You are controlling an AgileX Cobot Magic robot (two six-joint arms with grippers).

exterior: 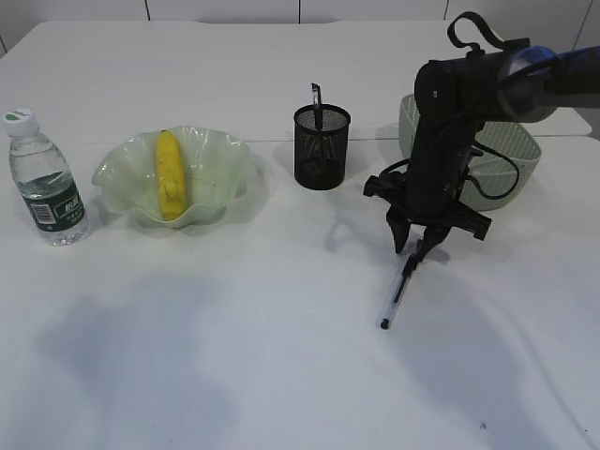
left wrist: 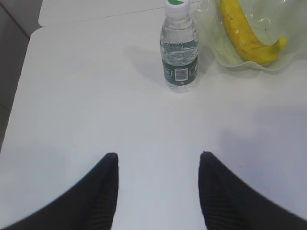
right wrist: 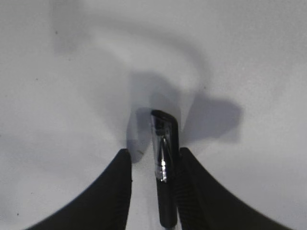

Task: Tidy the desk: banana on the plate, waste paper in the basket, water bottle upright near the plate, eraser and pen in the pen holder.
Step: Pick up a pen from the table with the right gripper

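Right gripper (exterior: pixel 412 246) points down at the table (exterior: pixel 281 356), its fingers straddling the upper end of the pen (exterior: pixel 397 292); in the right wrist view the pen (right wrist: pixel 164 163) lies against the right finger (right wrist: pixel 192 191), with a gap to the left one, so a firm pinch can't be confirmed. The pen's lower end rests on the table toward the camera. Left gripper (left wrist: pixel 158 191) is spread, holding nothing, above bare table near the upright bottle (left wrist: pixel 180 48). Banana (exterior: pixel 169 173) sits on the plate (exterior: pixel 230 155); pen holder (exterior: pixel 322 145) stands left of the right arm, with the basket (exterior: pixel 520 150) behind that arm.

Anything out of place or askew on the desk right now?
Only the pen: it lies on the table in front of the pen holder, one end between the right gripper's jaws. The banana sits on the plate; the water bottle stands upright beside it.
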